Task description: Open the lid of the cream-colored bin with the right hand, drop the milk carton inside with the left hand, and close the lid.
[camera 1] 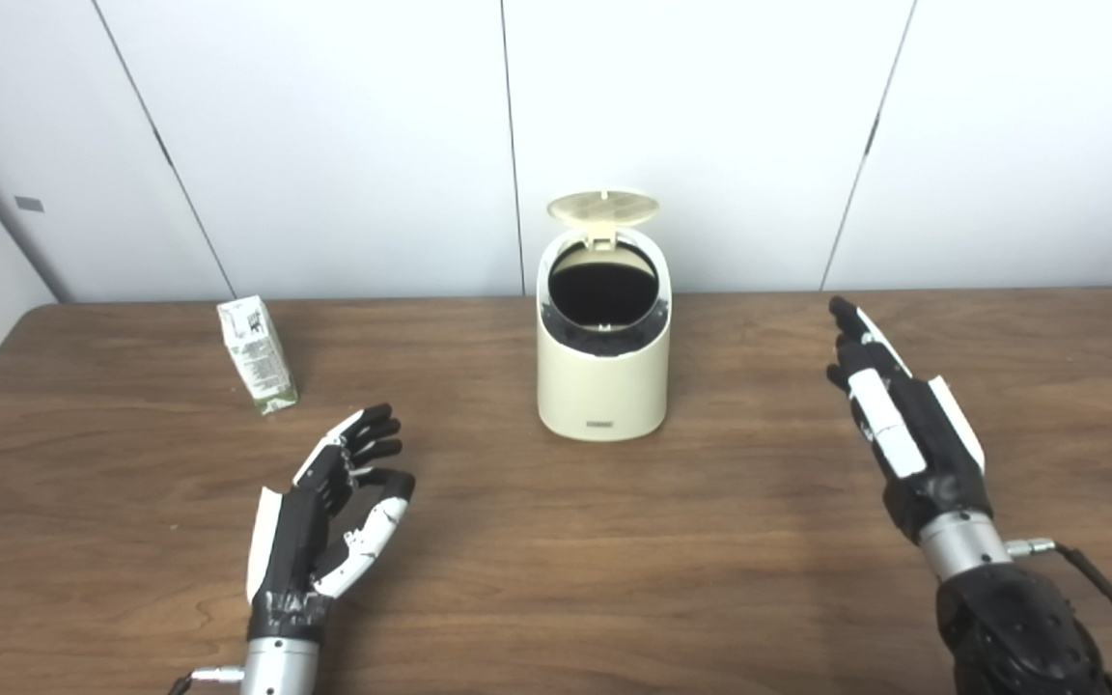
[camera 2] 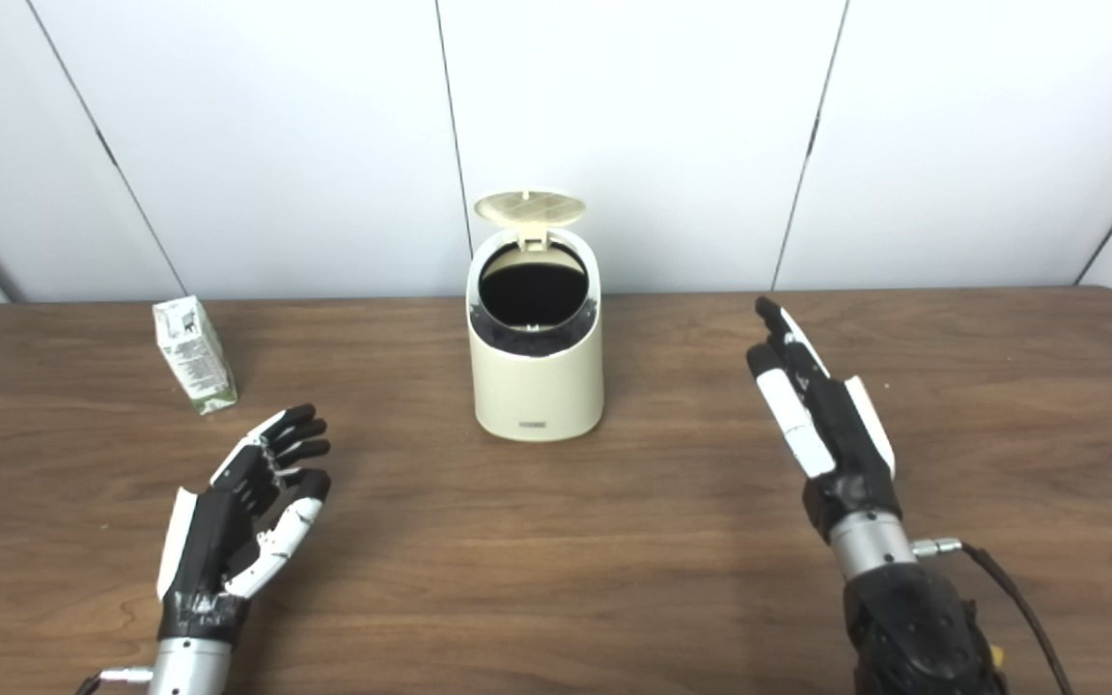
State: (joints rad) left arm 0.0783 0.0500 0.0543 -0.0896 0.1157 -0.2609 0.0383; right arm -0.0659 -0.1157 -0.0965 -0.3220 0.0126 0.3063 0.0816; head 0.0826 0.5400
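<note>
Wooden table [camera 1: 556,579]: milk carton [camera 1: 258,353] beyond left hand [camera 1: 324,512] fingers [camera 1: 368,434], untouched.

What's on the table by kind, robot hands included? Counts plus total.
Bin (cream, lid up): 1
Milk carton (standing, untouched): 1
Robot hands, both open and empty: 2, left hand, right hand
Total: 4

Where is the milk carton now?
The milk carton stands on the table's far left, left of the cream-colored bin and beyond the open left hand.
</note>
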